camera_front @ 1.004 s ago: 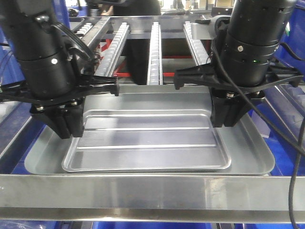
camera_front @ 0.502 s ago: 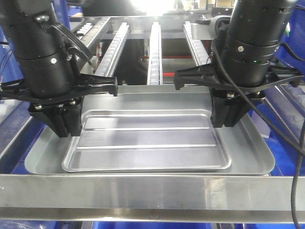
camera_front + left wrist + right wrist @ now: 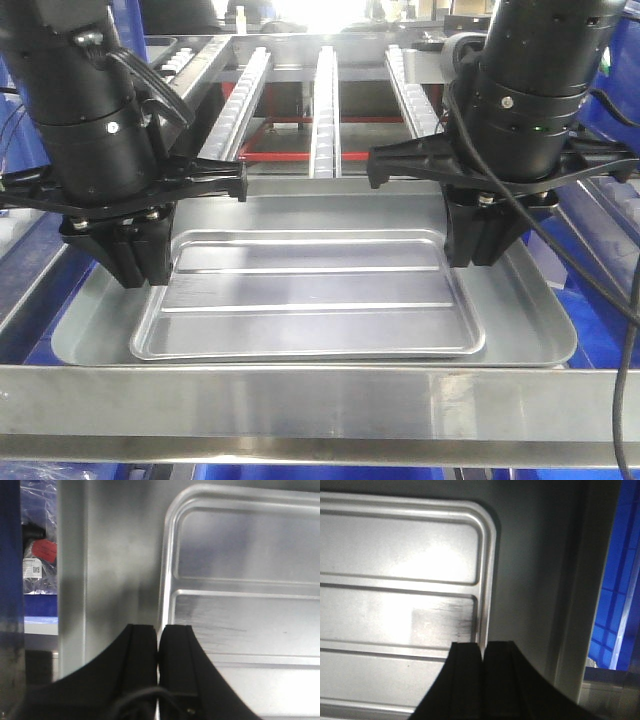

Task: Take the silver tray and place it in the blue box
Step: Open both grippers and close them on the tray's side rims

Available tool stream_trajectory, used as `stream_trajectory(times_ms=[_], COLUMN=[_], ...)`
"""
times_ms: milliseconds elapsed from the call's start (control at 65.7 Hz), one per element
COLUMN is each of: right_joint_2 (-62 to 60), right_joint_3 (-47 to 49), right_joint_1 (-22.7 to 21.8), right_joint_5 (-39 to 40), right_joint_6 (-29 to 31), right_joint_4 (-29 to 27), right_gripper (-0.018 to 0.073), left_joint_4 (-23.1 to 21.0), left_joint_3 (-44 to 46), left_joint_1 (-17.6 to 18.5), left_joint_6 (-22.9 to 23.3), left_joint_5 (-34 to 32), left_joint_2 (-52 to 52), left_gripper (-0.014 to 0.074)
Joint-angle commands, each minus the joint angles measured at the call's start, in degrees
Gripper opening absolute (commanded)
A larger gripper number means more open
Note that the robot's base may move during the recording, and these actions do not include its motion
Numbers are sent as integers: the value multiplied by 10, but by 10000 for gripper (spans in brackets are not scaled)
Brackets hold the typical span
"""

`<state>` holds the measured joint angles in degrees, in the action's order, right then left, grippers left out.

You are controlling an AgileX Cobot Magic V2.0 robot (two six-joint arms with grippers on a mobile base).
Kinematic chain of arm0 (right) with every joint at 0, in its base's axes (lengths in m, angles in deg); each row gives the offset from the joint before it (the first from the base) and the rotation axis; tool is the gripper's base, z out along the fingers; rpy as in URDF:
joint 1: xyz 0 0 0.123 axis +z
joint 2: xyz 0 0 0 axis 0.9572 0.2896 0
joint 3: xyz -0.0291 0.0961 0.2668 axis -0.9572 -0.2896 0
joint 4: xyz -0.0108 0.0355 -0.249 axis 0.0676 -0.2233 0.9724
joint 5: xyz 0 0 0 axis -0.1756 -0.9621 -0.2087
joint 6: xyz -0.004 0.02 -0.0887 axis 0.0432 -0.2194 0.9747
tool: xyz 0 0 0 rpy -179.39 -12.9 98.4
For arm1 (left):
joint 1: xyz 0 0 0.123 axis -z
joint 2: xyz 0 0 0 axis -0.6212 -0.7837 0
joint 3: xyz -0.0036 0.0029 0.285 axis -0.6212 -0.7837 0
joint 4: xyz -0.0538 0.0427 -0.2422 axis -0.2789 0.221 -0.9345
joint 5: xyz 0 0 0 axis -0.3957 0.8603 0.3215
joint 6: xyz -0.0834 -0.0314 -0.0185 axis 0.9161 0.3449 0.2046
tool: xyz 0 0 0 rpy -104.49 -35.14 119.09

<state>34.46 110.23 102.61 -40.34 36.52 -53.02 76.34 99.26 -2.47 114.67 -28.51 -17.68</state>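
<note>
The silver tray (image 3: 310, 295), shiny with two long ridges, lies inside a larger dull grey tray (image 3: 520, 330). My left gripper (image 3: 140, 272) stands at the silver tray's left rim. In the left wrist view its fingers (image 3: 142, 650) are shut on the thin rim of the silver tray (image 3: 240, 580), one finger on each side. My right gripper (image 3: 478, 252) is at the right rim. In the right wrist view it (image 3: 482, 647) is likewise shut on the rim of the silver tray (image 3: 400, 580). The blue box is not clearly in view.
A steel bar (image 3: 320, 400) crosses in front of the trays. Roller rails (image 3: 327, 100) run away behind them. Blue ribbed plastic (image 3: 612, 605) shows beyond the frame on the right, and more blue (image 3: 30, 340) low on the left.
The left gripper is at the same height as a second ago. The silver tray and the right gripper have not visibly moved.
</note>
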Motion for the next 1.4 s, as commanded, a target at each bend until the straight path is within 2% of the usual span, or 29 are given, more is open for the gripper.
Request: stream_trajectory(times_ms=[0,61,152,213,274,411,502,1004,1385], right_joint_2=[-24,-24,-24,-24,-24,-24,-24,2,33], right_joint_3=[13,13,13,13,13,13,13,13,13], right_joint_1=[-2,-2,-2,-2,-2,-2,-2,-2,-2], right_joint_5=[11,10,10,11,12,19,19,25,34], right_joint_6=[5,5,5,5,5,5,5,5,5], right_joint_4=[11,11,11,11,11,11,14,9,-2], right_gripper=[60,60,74,118,181,372,426,428,428], left_joint_4=[6,6,8,5,2,2,3,3,0], left_joint_3=[17,17,17,17,17,17,17,17,16], left_joint_1=[3,3,3,3,3,3,3,3,3], left_joint_6=[5,5,5,5,5,5,5,5,5], left_joint_5=[-12,-12,-12,-12,-12,-12,-13,-46,-42], left_joint_2=[25,25,25,25,24,19,17,15,7], left_gripper=[-1,52,219,318,353,346,338,314,314])
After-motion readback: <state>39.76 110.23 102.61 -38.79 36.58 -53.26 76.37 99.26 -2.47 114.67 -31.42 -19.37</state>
